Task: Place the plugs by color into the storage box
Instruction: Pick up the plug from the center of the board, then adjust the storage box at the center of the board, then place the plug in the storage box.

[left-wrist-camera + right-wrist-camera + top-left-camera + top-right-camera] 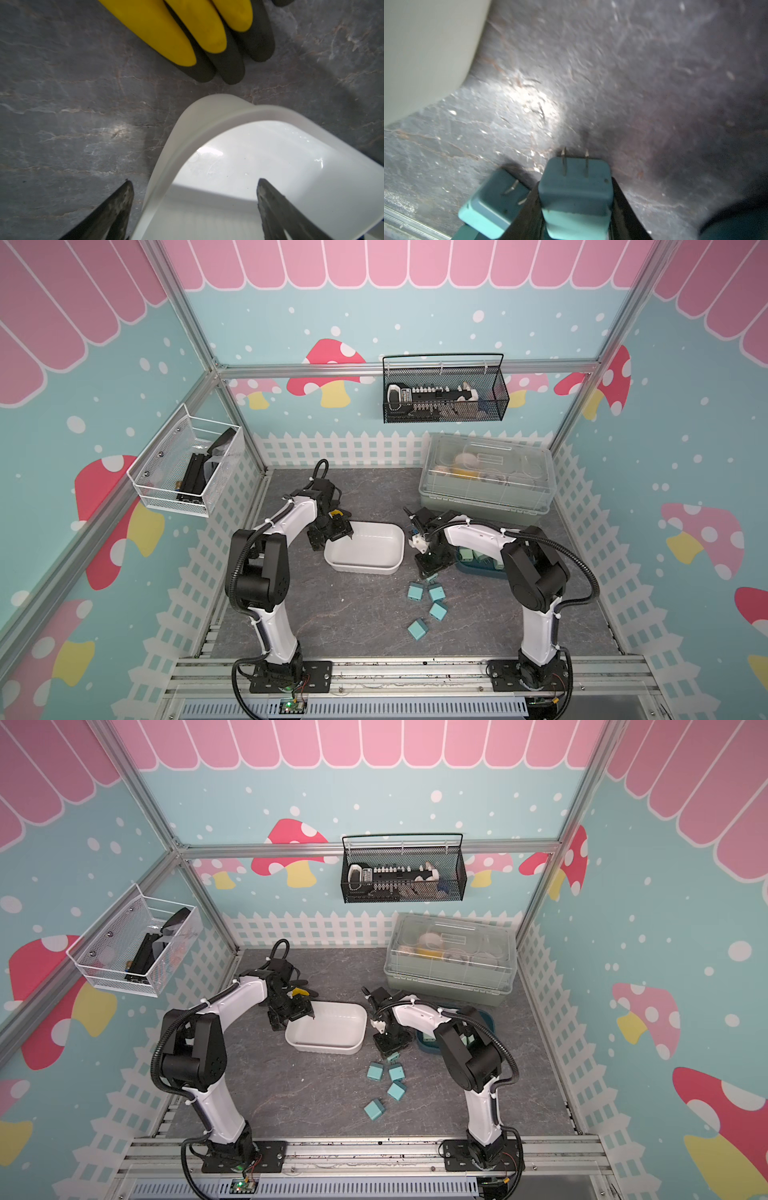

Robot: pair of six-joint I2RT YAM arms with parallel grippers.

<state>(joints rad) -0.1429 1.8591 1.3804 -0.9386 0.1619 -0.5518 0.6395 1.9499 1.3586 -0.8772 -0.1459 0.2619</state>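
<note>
Pick-up step: the right hand [575,181] grips a light blue plug [576,199] near the middle of the table [353,626], just beside four loose blue plugs [437,594]. The left hand [194,182] hangs wide open over the white box [365,569] corner. Next, I reckon, lift clear and carry it to that box.

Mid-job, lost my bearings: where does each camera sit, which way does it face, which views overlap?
Both top views: high above the base side, looking down at the table; left arm, right arm whole.
Left wrist: over the white tub rim, facing down; left gripper open fingers show.
Right wrist: low, facing the table; right gripper shut on a blue plug.
Shared: all four views show the white tub.
</note>
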